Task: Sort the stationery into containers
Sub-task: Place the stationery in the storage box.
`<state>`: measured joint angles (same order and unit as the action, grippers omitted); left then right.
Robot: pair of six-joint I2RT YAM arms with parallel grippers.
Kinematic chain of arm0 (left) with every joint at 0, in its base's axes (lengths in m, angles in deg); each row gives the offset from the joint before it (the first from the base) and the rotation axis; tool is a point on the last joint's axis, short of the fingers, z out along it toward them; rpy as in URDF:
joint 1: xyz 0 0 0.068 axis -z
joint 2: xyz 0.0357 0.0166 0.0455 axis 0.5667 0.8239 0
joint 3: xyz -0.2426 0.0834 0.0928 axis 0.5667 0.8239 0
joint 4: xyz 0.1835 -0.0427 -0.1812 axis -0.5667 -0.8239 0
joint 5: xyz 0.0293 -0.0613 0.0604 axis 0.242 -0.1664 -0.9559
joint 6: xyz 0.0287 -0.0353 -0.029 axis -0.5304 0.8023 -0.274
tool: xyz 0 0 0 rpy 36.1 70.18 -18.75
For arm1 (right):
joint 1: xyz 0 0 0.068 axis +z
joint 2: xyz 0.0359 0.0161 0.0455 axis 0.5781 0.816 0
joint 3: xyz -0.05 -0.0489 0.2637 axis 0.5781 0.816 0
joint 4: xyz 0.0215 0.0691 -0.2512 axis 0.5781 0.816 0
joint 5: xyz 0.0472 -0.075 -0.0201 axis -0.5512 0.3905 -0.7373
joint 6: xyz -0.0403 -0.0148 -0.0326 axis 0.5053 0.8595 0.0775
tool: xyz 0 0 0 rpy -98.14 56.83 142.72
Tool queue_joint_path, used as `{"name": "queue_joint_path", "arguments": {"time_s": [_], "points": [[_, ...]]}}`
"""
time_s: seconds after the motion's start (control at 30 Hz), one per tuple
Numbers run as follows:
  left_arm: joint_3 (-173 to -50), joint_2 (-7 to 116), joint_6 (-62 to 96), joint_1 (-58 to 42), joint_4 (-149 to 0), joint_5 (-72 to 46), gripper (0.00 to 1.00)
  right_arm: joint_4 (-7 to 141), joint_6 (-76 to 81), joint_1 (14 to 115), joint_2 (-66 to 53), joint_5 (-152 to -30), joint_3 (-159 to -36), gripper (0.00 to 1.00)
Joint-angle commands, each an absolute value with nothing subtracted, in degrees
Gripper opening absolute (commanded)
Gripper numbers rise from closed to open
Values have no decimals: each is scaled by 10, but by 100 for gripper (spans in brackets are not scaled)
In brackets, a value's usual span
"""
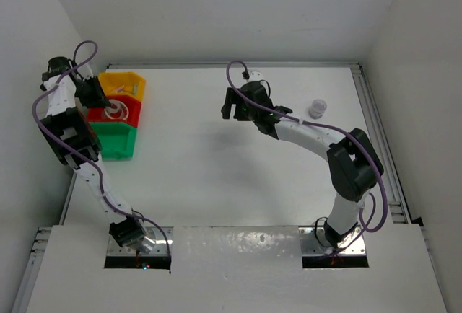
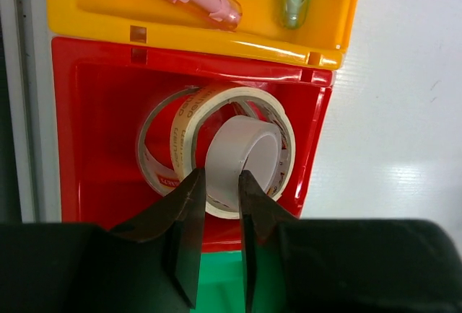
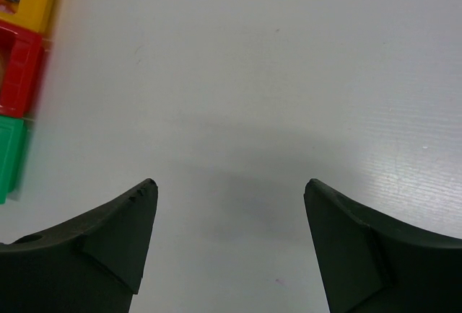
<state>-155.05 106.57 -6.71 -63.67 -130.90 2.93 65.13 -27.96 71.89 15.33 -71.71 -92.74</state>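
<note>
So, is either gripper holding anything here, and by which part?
The left gripper pinches the white tape ring by its near wall. The right gripper holds nothing.

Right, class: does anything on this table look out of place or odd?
One small whitish item sits alone on the table's far right, well apart from the bins. Other stationery lies in the yellow bin and red bin; nothing looks spilled.
</note>
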Motion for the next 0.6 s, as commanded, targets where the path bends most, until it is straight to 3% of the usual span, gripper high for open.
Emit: {"name": "queue_joint_path", "arguments": {"time_s": [0.0, 0.13, 0.4, 0.43, 0.47, 0.5, 0.53, 0.57], "points": [[-1554, 1055, -80, -626, -1293, 11, 20, 643, -271, 714, 127, -715, -931, 81], [-1547, 1055, -81, -625, -1294, 7, 40, 645, -269, 708, 119, -712, -926, 81], [-1566, 1044, -73, -620, -1299, 25, 50, 661, -264, 693, 100, -706, -922, 78], [-1576, 1040, -72, -619, -1302, 30, 50, 662, -272, 685, 95, -713, -922, 74], [-1580, 1033, -71, -617, -1305, 37, 50, 661, -279, 676, 92, -722, -922, 62], [-1588, 1028, -70, -612, -1306, 48, 50, 692, -296, 651, 89, -733, -922, 21], [-1591, 1024, -69, -610, -1307, 53, 51, 705, -305, 638, 87, -736, -922, 20], [-1593, 1012, -68, -605, -1307, 58, 51, 717, -311, 621, 82, -735, -918, 2]]}}
